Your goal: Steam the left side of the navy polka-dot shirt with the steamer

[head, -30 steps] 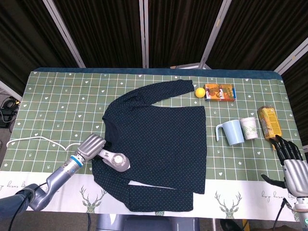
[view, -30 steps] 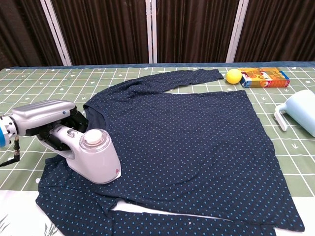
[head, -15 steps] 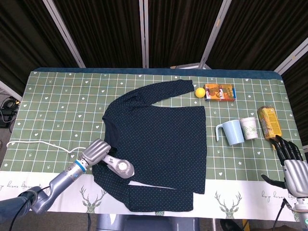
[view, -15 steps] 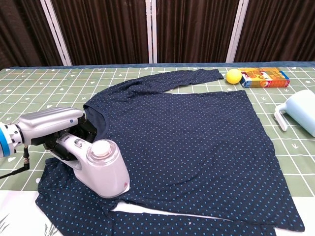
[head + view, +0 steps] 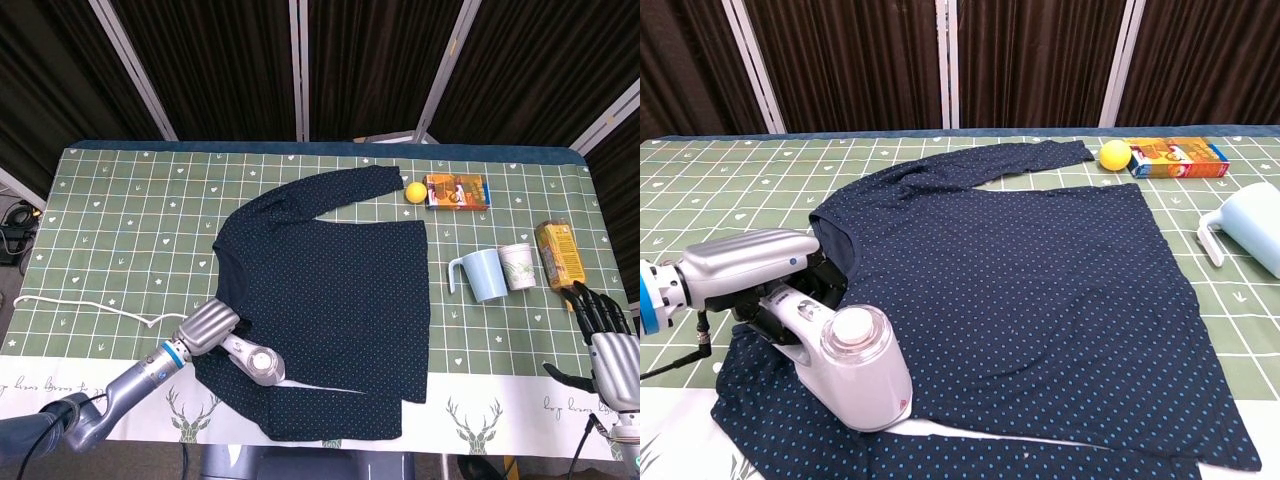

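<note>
Gripping the steamer point(image 5: 845, 365) by its handle, the left hand point(image 5: 770, 285) has its head flat on the shirt point(image 5: 1010, 270) near the lower-left shoulder. Best kept flush and gliding slowly along that side. Well right of the shirt, the right hand point(image 5: 605, 335) rests empty, fingers apart.

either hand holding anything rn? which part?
The left hand grips the steamer by its handle, with the steamer's head resting on the shirt. The right hand holds nothing; its fingers are spread.
</note>
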